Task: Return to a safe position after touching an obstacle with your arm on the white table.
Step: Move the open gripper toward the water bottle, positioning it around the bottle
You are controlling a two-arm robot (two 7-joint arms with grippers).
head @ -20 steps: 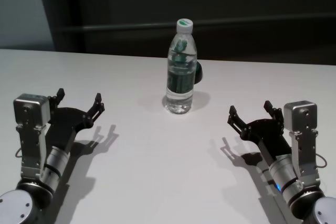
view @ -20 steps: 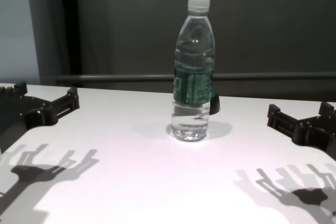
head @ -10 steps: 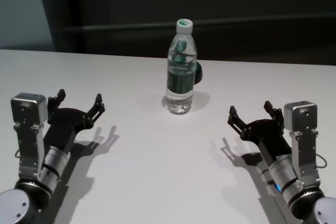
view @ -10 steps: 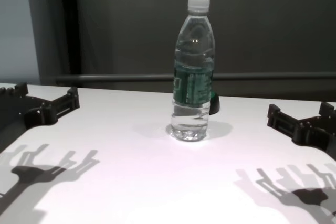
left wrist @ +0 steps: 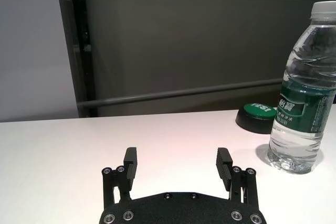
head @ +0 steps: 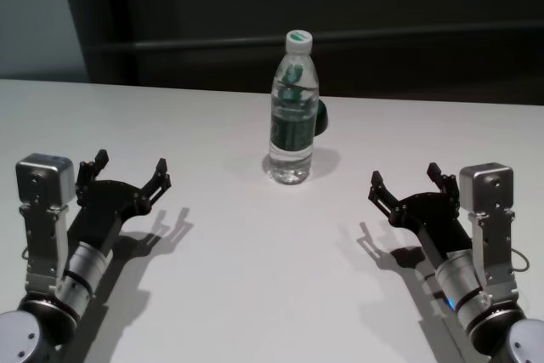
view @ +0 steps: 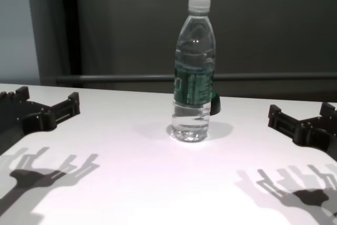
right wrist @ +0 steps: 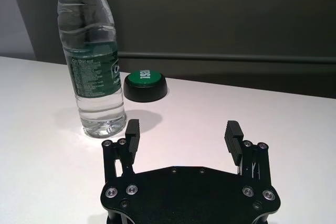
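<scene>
The obstacle, a tall clear water bottle with a white cap and a dark green label, stands upright at the far middle of the white table. It also shows in the chest view and in the left wrist and right wrist views. My left gripper is open and empty, low over the table at the near left, well apart from the bottle. My right gripper is open and empty at the near right, also apart from it.
A small dark rounded object with a green top sits just behind the bottle, to its right; the right wrist view shows it too. A dark wall with a horizontal rail runs behind the table's far edge.
My left gripper has drawn back a little toward me and lower. The right arm and the bottle have not moved.
</scene>
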